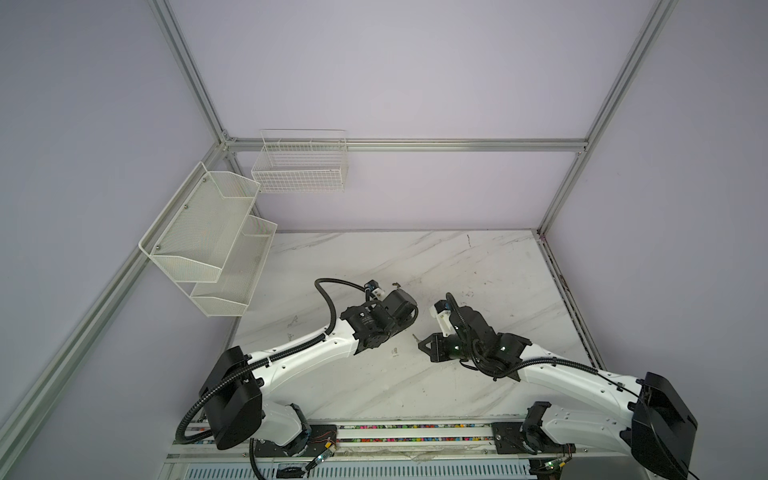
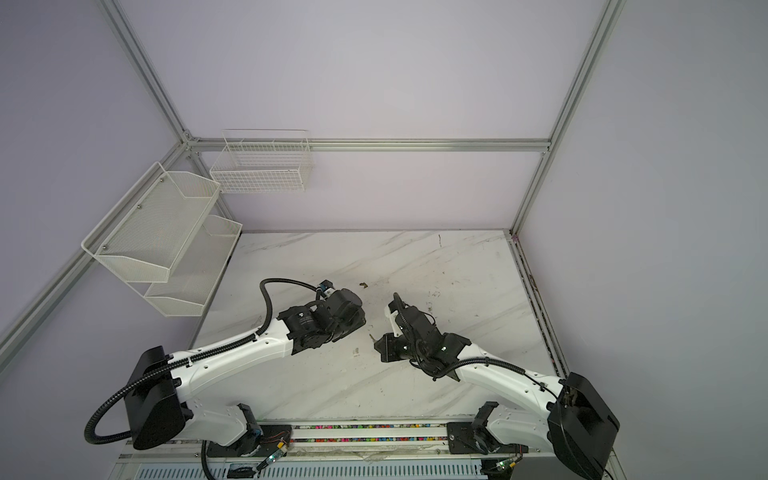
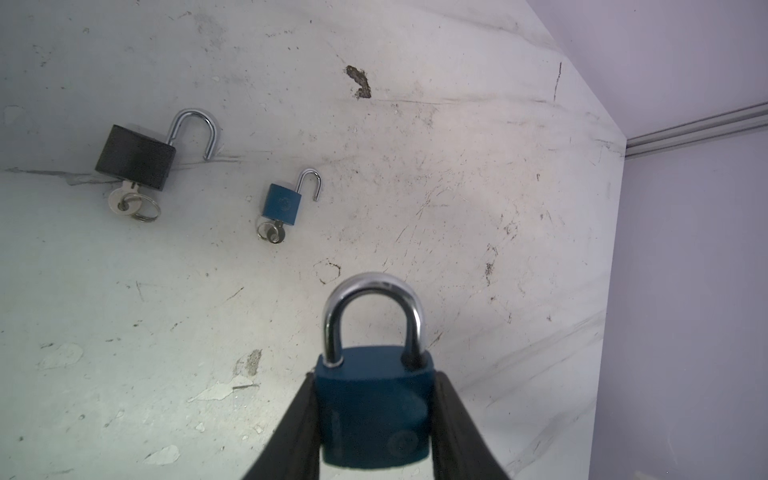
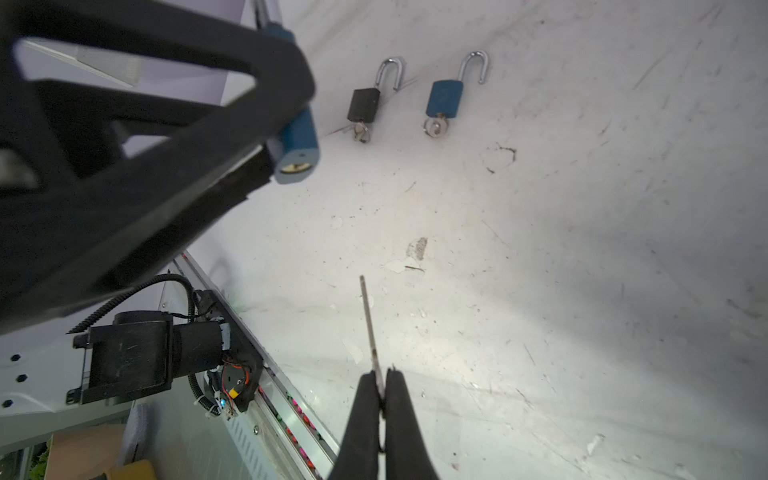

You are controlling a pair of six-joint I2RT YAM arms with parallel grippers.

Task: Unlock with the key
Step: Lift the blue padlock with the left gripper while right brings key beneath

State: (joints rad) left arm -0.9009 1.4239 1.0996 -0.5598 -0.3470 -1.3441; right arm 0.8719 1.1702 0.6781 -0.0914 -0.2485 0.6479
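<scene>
My left gripper (image 3: 374,376) is shut on a blue padlock (image 3: 374,407), its fingers pressing both sides of the body. The silver shackle (image 3: 374,299) is closed and points away from the wrist. In the right wrist view the same padlock (image 4: 297,141) shows its brass keyhole end (image 4: 296,167). My right gripper (image 4: 381,376) is shut on the key (image 4: 368,320), whose thin blade sticks out edge-on beyond the fingertips. The key's tip is well apart from the keyhole. In a top view the right gripper (image 1: 420,341) faces the left arm's wrist (image 1: 386,316) over the table's middle.
A black padlock (image 3: 135,158) and a small blue padlock (image 3: 283,203) lie on the marble table (image 1: 478,270), shackles open, a key in each. White mesh shelves (image 1: 208,241) and a wire basket (image 1: 299,166) hang on the walls at far left.
</scene>
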